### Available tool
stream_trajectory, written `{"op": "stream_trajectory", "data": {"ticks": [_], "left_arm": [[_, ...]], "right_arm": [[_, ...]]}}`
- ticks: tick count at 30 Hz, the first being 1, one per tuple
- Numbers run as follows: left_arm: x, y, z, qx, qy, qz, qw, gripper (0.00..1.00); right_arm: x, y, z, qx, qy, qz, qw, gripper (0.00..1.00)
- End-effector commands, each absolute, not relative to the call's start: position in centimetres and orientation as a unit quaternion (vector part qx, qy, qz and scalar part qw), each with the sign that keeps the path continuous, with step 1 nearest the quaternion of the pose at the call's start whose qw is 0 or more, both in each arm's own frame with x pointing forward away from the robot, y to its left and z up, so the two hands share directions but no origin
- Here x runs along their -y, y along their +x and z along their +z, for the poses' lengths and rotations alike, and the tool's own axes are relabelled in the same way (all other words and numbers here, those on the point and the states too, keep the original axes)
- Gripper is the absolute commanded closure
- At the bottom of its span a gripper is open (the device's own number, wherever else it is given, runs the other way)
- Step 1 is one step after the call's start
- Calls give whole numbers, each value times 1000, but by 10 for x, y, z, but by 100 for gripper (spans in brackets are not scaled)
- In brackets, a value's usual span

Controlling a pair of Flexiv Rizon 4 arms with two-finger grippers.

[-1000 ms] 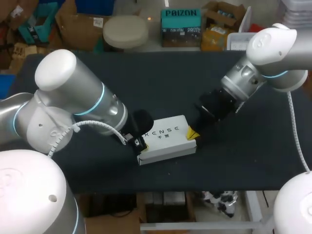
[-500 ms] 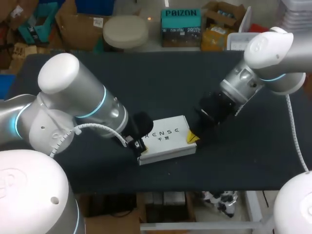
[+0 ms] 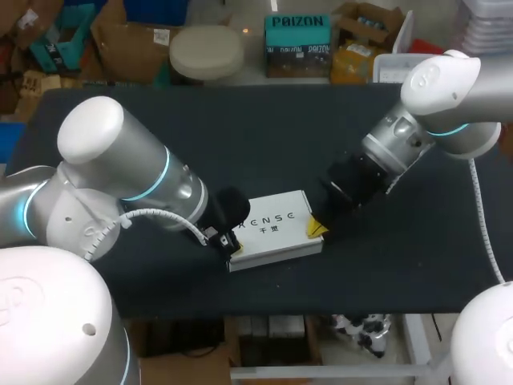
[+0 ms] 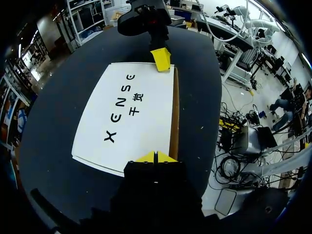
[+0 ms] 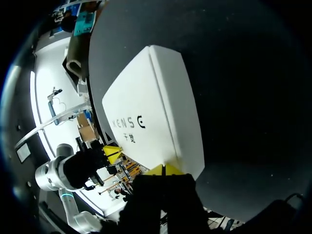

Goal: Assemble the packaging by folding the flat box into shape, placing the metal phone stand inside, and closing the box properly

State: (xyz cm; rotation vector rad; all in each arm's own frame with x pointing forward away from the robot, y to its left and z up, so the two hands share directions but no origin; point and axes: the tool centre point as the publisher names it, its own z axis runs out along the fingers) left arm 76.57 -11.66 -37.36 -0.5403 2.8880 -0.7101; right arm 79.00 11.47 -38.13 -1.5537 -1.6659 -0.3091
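Head view: the closed box (image 3: 275, 228) lies on the worktop (image 3: 401, 265), with the left gripper (image 3: 232, 243) at its 8 o'clock corner and the right gripper (image 3: 317, 228) at 3 o'clock. Left wrist view: the gripper is pinched closed against the box edge. Right wrist view: the gripper is closed too, at a box corner.

The left arm (image 3: 120, 176) has fat rounded links, white shells over brushed silver, with a glowing cyan ring (image 3: 164, 170) at one joint. A white coiled cable (image 3: 156, 210) runs to the black wrist behind the jaws. The right arm (image 3: 437, 88) matches and has its own thin white cable (image 3: 486, 216). The left gripper (image 4: 156, 157) and right gripper (image 5: 165, 169) are black with yellow tips.
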Motion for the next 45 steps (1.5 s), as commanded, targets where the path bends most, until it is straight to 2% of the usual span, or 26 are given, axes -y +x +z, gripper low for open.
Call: {"op": "stream_trajectory", "data": {"ticks": [1,8,23,35,36,37,38,40,41,42,44,45], "left_arm": [[117,758,-361,-952,-170,-238,84,100],[124,758,-345,-953,-158,-239,103,100],[125,765,-384,-952,-173,-246,60,100],[133,748,-332,-944,-185,-255,99,100],[135,746,-329,-943,-194,-251,101,66],[136,744,-326,-941,-205,-251,98,25],[137,741,-323,-939,-210,-255,95,0],[139,734,-317,-932,-240,-255,91,0],[139,731,-314,-930,-248,-258,88,0],[140,727,-312,-924,-270,-258,85,0],[140,719,-309,-914,-304,-258,80,0],[140,716,-309,-907,-328,-254,79,0]], "right_arm": [[-113,789,-375,665,-613,-133,406,100],[-113,786,-364,670,-611,-147,394,100],[-112,787,-395,662,-617,-124,406,100],[-94,791,-344,674,-601,-188,387,100],[-91,793,-339,676,-596,-201,384,100],[-87,795,-334,678,-592,-212,380,100],[-83,799,-331,679,-587,-225,378,92],[-76,803,-323,691,-568,-246,373,75],[-73,805,-319,699,-560,-256,364,60],[-69,808,-314,706,-551,-269,355,53],[-61,812,-306,715,-543,-291,329,31],[-57,814,-302,721,-536,-304,319,0]]}}
